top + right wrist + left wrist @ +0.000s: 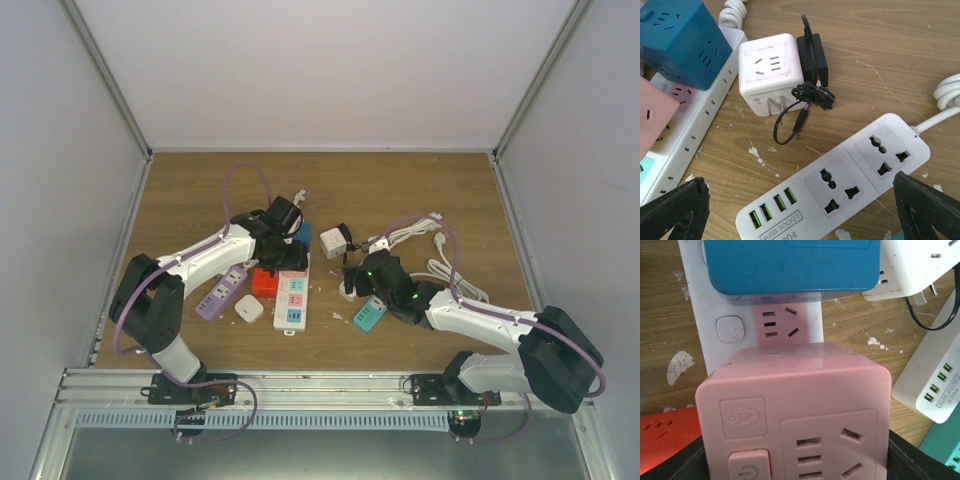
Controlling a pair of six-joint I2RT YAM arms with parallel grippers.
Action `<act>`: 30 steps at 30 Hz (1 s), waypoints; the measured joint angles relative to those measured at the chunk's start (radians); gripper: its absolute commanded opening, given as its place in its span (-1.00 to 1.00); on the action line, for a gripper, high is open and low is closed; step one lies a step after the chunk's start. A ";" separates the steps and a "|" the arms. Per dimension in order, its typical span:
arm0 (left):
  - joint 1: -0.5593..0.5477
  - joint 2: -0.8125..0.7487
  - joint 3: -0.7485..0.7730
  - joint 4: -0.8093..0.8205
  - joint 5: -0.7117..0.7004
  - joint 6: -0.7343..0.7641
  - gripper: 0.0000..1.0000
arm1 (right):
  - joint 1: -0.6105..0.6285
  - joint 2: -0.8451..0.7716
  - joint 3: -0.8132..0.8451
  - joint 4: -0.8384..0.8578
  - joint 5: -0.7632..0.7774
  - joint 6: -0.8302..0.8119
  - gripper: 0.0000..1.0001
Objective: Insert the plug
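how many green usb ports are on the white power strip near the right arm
4: the green USB ports sit in one row on the white plastic power strip, at the end away from its cord. None look hidden.

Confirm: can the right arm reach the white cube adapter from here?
Probably yes. The right end effector is open and empty above the white USB power strip, and the white cube adapter lies just ahead, uncovered; only a black cable trails beside it.
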 measured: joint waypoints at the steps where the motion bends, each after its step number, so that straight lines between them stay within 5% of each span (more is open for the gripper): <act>1: 0.000 0.001 0.002 -0.002 0.000 0.004 -0.15 | 0.000 0.000 0.000 0.000 0.000 0.000 0.99; 30: -0.047 0.098 0.124 -0.142 -0.101 0.023 -0.18 | 0.000 0.000 -0.013 0.008 0.066 0.001 0.99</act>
